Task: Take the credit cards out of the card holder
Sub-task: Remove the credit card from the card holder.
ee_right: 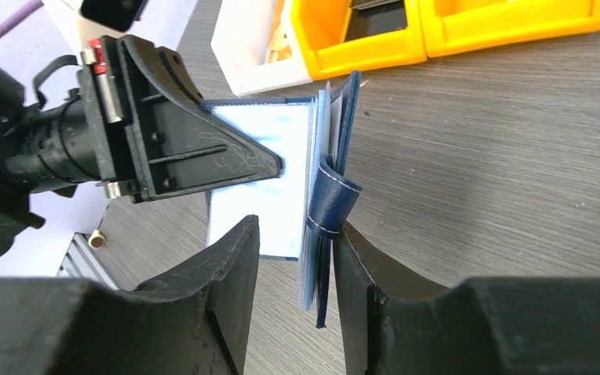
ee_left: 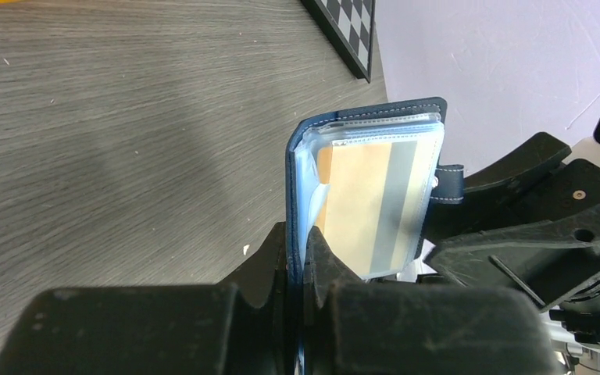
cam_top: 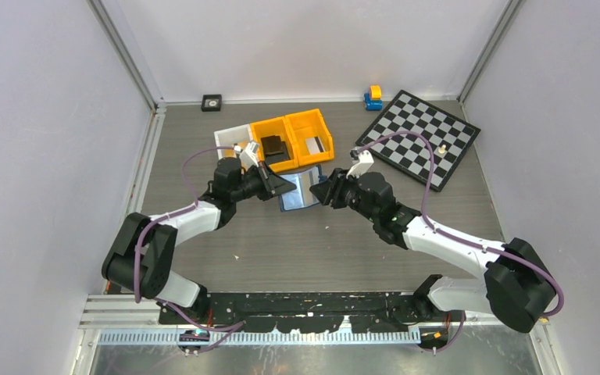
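With the left gripper (ee_left: 297,250) pressed together on the navy cover of the card holder (ee_left: 291,168), holding it open and on edge. With the right gripper (ee_right: 295,234) spread, straddling the free leaves and the curled snap tab (ee_right: 330,195) without clamping them.

Holding the card holder between the two arms over the table (cam_top: 320,258), just in front of the orange bins (cam_top: 293,141) and the white bin (ee_right: 250,55), with the chessboard (cam_top: 422,137) well off to the right. Its lower edge is clear of the table.

Judging by this, working on a later step: presenting the opened holder and lining up for the next pull, with cards already out. Next move probably calling for the right fingers to close on the tan card (ee_left: 363,203) alone, not on sleeve or cover, then for a draw along the pocket against the left grip.

Finding the tan card, with its grey stripe, behind clear sleeves in the left wrist view. Finding the spread of the right jaws and the pale blue inner face in the right wrist view. Getting placement from the top view. Seeing a dark grey card in the left orange bin.
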Robot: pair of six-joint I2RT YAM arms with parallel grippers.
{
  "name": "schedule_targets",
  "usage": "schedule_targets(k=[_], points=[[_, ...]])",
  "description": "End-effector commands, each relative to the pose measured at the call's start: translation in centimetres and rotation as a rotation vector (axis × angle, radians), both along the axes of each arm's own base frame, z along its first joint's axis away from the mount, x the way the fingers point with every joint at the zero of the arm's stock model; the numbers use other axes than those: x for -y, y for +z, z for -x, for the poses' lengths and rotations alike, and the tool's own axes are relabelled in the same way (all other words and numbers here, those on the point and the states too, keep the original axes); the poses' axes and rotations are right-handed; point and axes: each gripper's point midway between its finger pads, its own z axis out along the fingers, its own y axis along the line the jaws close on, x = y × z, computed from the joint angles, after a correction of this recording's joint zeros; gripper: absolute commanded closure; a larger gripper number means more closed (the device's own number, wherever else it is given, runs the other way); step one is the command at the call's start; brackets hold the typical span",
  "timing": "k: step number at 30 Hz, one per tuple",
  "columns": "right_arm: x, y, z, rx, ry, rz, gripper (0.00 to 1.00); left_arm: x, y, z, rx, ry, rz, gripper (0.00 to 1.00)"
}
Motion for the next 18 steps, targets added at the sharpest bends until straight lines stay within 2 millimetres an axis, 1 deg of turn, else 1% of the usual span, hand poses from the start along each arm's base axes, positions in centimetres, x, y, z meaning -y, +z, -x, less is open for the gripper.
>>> schedule_targets(k=[1,3,4,6,9,11,12,16,18], points=[[-0.9,4.4,0.4,0.097,0.047,-0.128,0.54,-0.1,3.0,-0.5,0.087,0.011,0.044,1.0],[-0.8,4.3,0.4,0.093,0.047,-0.143,0.54,-0.2,3.1,-0.6,0.086,0.017,0.05,1.0],[-0.6,4.3,0.3,0.089,0.043,-0.149,0.56,-0.3,3.1,-0.6,0.086,0.018,0.053,1.0],[-0.4,4.2,0.0,0.073,0.037,-0.161,0.68,-0.3,3.2,-0.6,0.085,0.016,0.06,1.0],[-0.2,3.6,-0.6,0.04,0.019,-0.151,0.76,-0.2,3.6,-0.4,0.099,0.007,0.083,1.0],[-0.1,3.1,-1.0,0.013,0.007,-0.148,0.85,-0.1,3.9,-0.3,0.107,0.002,0.1,1.0],[0.1,2.8,-1.2,0.002,-0.001,-0.153,0.88,-0.1,4.1,-0.3,0.115,0.0,0.111,1.0],[0.6,2.4,-1.9,-0.036,-0.011,-0.19,0.91,-0.1,5.1,-0.2,0.147,-0.01,0.148,1.0],[1.0,2.3,-2.2,-0.052,-0.015,-0.221,0.91,-0.1,5.5,-0.1,0.164,-0.014,0.161,1.0]])
